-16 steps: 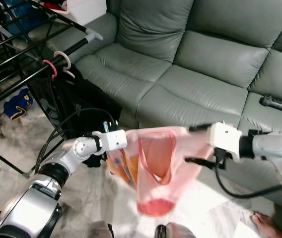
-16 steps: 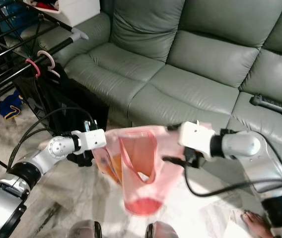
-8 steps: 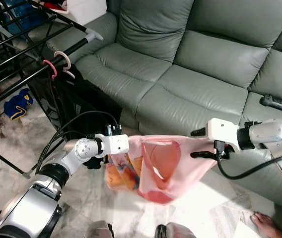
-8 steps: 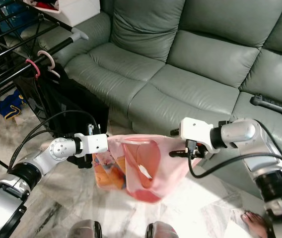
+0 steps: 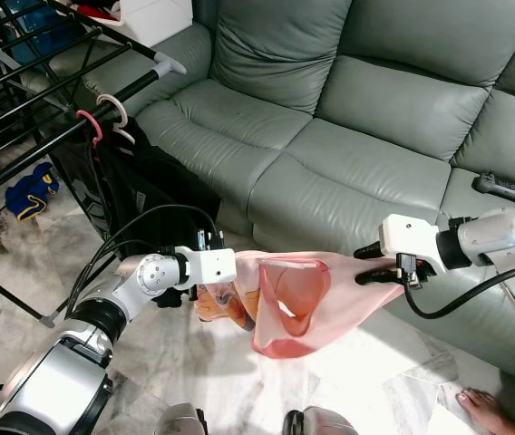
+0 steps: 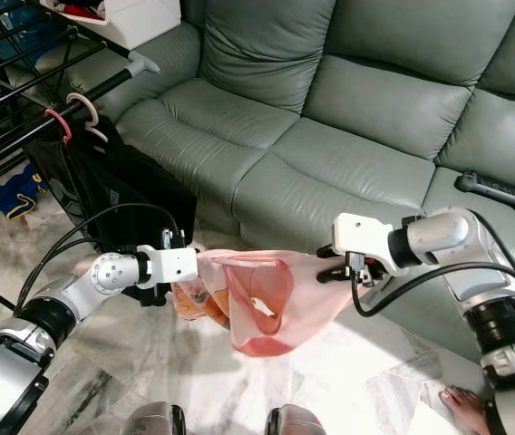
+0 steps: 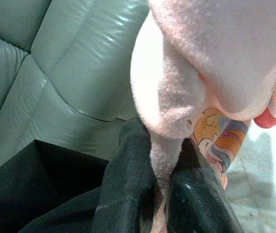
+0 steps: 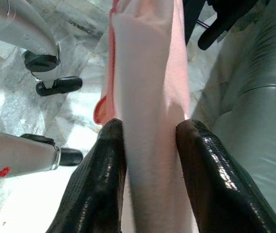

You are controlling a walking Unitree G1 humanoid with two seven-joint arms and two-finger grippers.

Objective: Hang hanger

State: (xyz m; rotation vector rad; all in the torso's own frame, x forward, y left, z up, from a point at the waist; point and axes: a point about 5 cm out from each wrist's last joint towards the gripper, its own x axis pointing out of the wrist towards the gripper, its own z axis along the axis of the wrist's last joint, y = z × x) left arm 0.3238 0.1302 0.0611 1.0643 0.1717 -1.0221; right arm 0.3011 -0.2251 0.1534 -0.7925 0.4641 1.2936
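A pink garment (image 5: 298, 299) with a cartoon print hangs stretched between my two grippers, above the marble floor in front of the sofa. My left gripper (image 7: 164, 145) is shut on its one edge, and the cloth bulges out past the black fingers (image 7: 128, 165). My right gripper (image 8: 150, 131) is open around the opposite edge, close to the sofa's front. A pink hanger hook (image 5: 90, 124) and a white hanger hook (image 5: 115, 104) sit on the black rail (image 5: 40, 145) of the drying rack at the upper left, well away from both grippers.
The grey leather sofa (image 5: 357, 136) fills the back, with a black controller (image 5: 510, 188) on its right seat. Black clothing (image 5: 149, 195) hangs under the rack. A blue item (image 5: 29, 190) lies on the floor at left. A person's foot (image 5: 486, 412) is at the lower right.
The pink garment hung long and loose a second ago; now it is pulled wider between the grippers and its lower edge is higher. The right gripper has shifted a little toward the sofa.
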